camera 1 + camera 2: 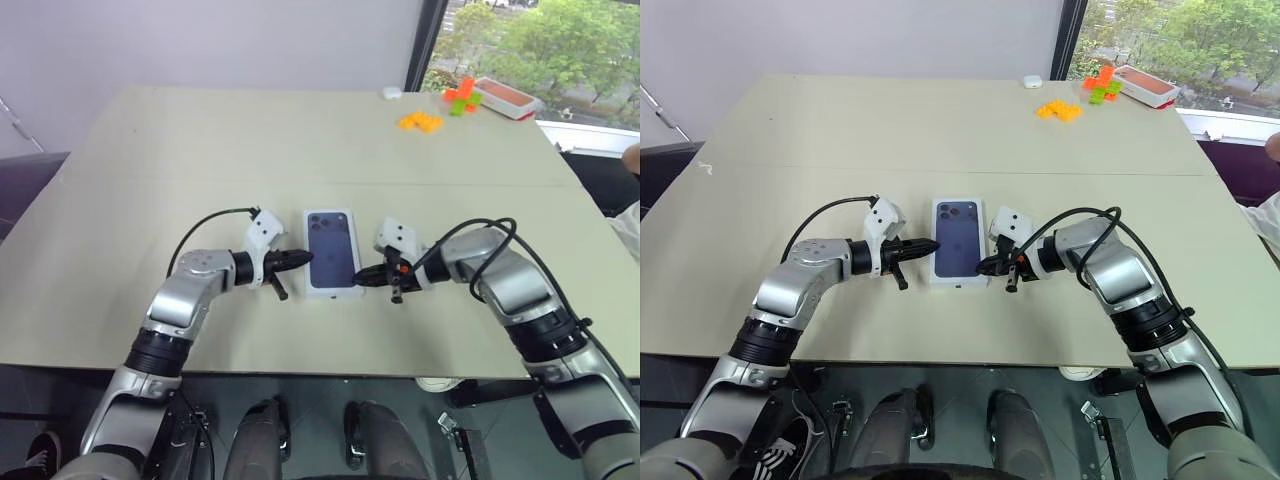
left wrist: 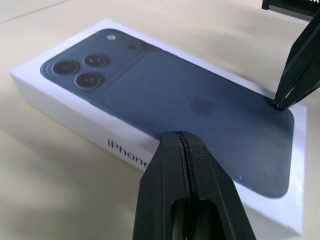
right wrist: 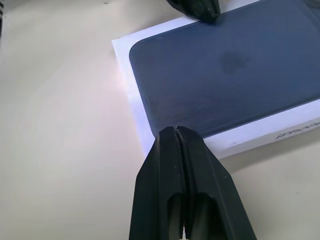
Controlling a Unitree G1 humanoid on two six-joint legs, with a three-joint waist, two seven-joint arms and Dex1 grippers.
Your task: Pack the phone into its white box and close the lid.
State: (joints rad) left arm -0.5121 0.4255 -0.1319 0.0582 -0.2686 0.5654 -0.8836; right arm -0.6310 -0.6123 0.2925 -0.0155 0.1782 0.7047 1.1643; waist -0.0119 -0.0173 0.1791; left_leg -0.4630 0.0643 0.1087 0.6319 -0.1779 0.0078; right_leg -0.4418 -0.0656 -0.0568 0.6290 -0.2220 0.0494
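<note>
The lid (image 1: 332, 250) lies flat on the table, its printed dark phone back and lenses facing up. It covers what is under it, so the phone and the white box are hidden. My left gripper (image 1: 305, 257) is shut, its tip at the lid's left long edge. The left wrist view has these fingertips (image 2: 181, 137) over the lid's (image 2: 175, 95) near rim. My right gripper (image 1: 360, 277) is shut too, its tip at the lid's near right corner. The right wrist view shows its fingertips (image 3: 175, 131) over the lid's (image 3: 225, 65) white border. Neither gripper holds anything.
Orange and green blocks (image 1: 440, 108) and a red and white tray (image 1: 507, 96) sit at the far right of the beige table (image 1: 200, 160). A small white object (image 1: 391, 92) lies near them. The table's front edge runs just below my arms.
</note>
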